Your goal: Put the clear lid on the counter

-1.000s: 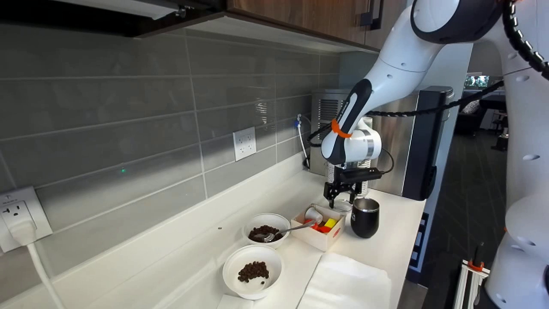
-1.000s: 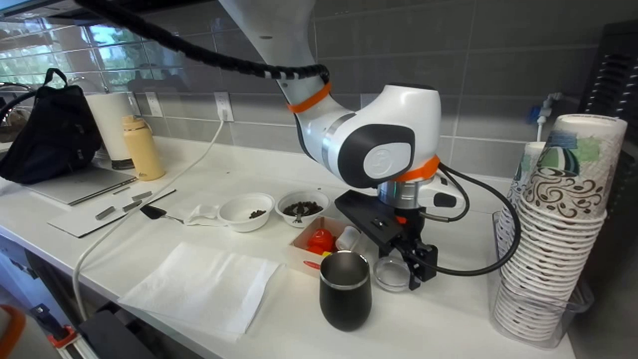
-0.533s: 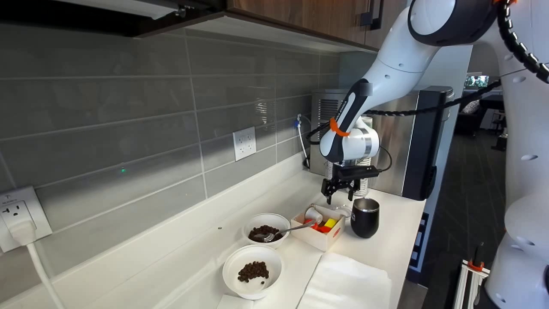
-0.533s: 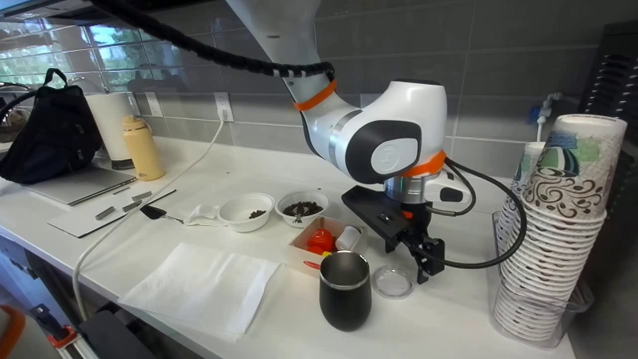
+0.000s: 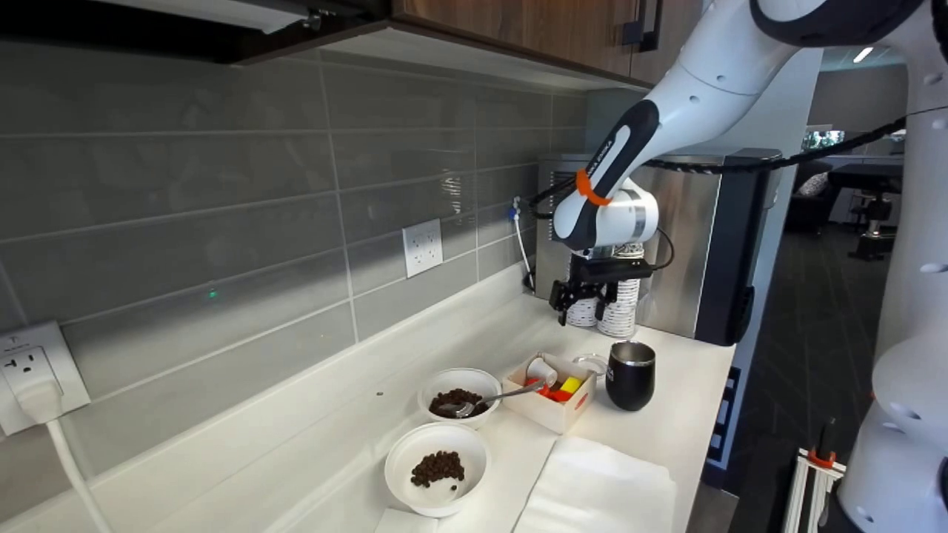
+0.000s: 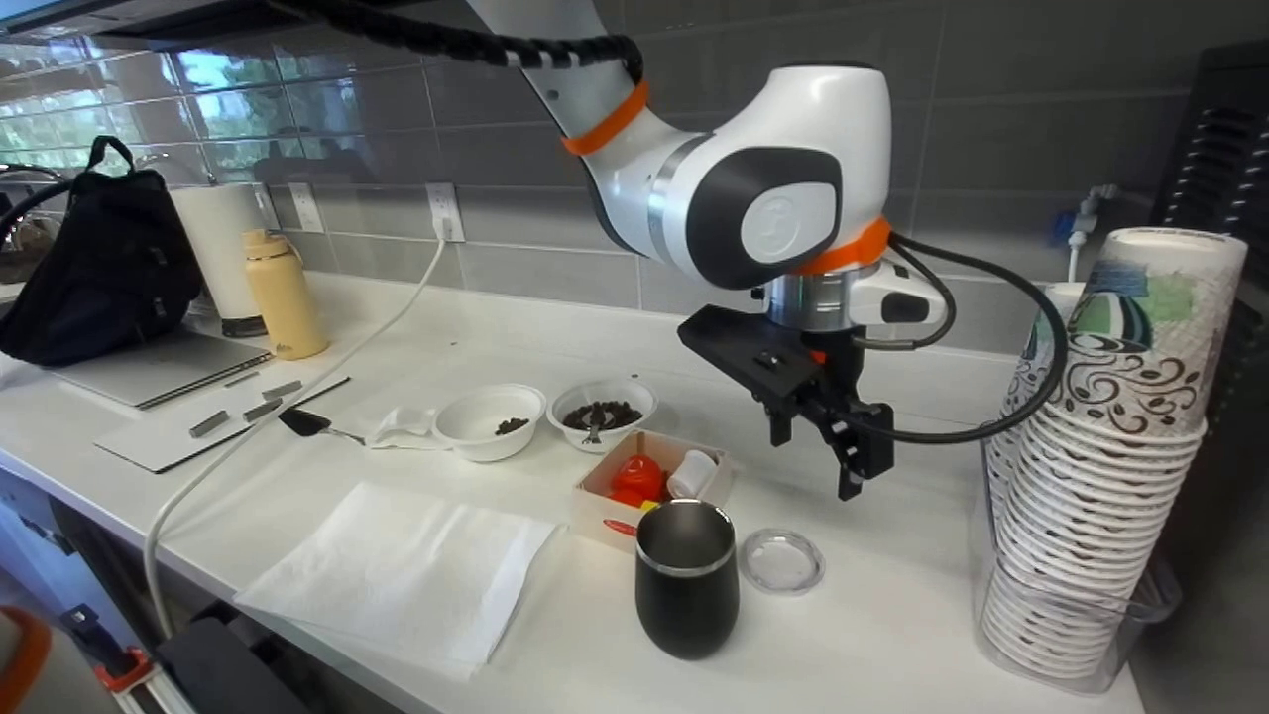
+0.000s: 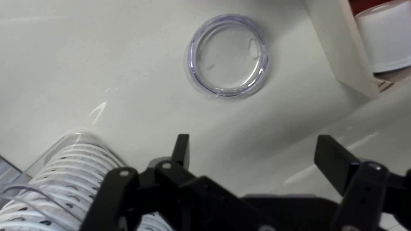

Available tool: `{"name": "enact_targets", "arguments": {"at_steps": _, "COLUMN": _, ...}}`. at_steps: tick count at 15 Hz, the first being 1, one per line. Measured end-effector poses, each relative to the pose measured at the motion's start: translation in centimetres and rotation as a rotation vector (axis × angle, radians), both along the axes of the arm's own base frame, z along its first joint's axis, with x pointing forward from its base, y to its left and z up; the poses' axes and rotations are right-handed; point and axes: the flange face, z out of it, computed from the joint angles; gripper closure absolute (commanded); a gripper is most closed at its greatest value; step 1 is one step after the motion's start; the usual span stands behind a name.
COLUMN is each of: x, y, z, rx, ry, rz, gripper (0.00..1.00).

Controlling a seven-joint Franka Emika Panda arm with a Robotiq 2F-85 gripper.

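The clear lid (image 6: 783, 561) lies flat on the off-white counter (image 6: 882, 635), just beside the dark cup (image 6: 687, 595). It also shows next to the cup in an exterior view (image 5: 592, 363) and whole in the wrist view (image 7: 228, 56). My gripper (image 6: 815, 464) hangs above the counter, apart from the lid and toward the wall side of it. In the wrist view my gripper (image 7: 253, 141) has its two fingers wide apart with nothing between them. The dark cup stands upright and its mouth is uncovered.
An open box (image 6: 600, 521) with red and yellow items and a white cup stands close to the lid. Stacked paper cups (image 6: 1100, 496) stand in a clear holder at the right. Two white bowls (image 5: 407, 488) with dark beans and a white cloth (image 6: 397, 585) lie further along.
A second ago the lid was between the fingers, slightly raised. It now lies flat on the counter, let go, and the gripper has risen well above it.
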Motion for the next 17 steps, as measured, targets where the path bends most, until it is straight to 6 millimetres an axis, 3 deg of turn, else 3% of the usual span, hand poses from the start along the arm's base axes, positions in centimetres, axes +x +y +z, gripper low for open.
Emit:
{"name": "enact_targets", "arguments": {"at_steps": 7, "x": -4.6, "y": 2.4, "z": 5.8, "rx": 0.011, "ry": 0.079, "rz": 0.097, "gripper": 0.0}}
{"name": "enact_targets", "arguments": {"at_steps": 17, "x": -12.9, "y": 5.8, "z": 8.0, "rx": 0.042, "ry": 0.081, "rz": 0.149, "gripper": 0.0}}
